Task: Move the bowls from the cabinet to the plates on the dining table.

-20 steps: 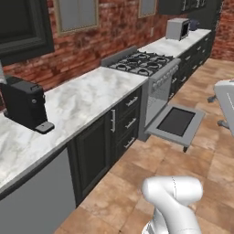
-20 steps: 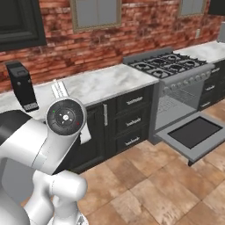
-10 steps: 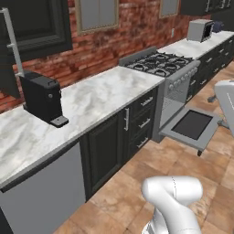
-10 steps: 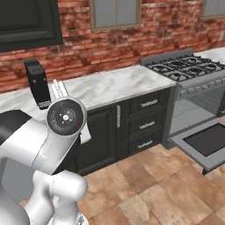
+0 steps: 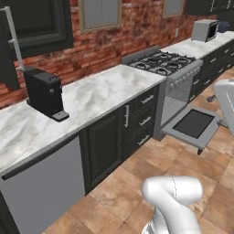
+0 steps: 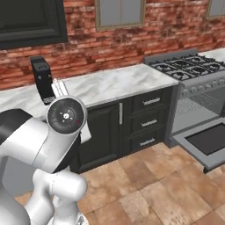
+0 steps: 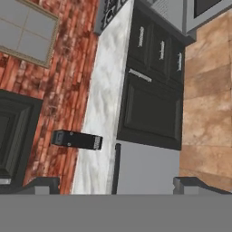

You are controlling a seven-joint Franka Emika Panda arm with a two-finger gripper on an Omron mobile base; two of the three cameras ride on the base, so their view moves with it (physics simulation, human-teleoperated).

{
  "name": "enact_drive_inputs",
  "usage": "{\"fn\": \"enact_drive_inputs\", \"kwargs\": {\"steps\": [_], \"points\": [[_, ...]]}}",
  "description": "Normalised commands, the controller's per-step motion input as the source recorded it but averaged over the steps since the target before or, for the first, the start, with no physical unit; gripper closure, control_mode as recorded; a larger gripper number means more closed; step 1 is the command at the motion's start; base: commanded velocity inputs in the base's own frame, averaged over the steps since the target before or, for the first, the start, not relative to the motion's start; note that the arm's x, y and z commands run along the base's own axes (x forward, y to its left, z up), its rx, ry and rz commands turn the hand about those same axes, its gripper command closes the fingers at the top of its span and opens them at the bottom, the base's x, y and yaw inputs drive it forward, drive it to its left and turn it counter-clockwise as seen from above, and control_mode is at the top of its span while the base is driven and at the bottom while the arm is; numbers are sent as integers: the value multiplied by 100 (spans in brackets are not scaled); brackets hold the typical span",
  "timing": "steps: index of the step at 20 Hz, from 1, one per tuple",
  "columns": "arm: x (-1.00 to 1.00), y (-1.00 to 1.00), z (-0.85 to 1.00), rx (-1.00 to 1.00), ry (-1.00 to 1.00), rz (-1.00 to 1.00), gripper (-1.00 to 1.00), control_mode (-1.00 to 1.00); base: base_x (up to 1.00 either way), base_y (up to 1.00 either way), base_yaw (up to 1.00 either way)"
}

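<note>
Gripper [image 7: 116, 183] stood wide open, empty, facing the brick-backed counter [image 5: 105, 91]. Cabinet [image 5: 11, 55] lay up and left of it, probably; bowls not spotted, presumably inside.

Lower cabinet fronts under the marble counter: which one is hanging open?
The oven door below the gas stove is the open one, dropped flat over the tile floor. The black drawers and the panelled cabinet door beside it are all shut.
</note>
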Motion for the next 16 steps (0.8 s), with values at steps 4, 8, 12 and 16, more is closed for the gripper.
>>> {"fn": "enact_drive_inputs", "kwargs": {"steps": [4,8,12,16], "points": [[0,0,0,0,0,0,-100,100,-62,-7,0],[0,0,0,0,0,0,-100,100,-62,-3,0],[0,0,0,0,0,0,-100,100,-21,2,14],[0,0,0,0,0,0,-100,100,0,-5,25]]}}
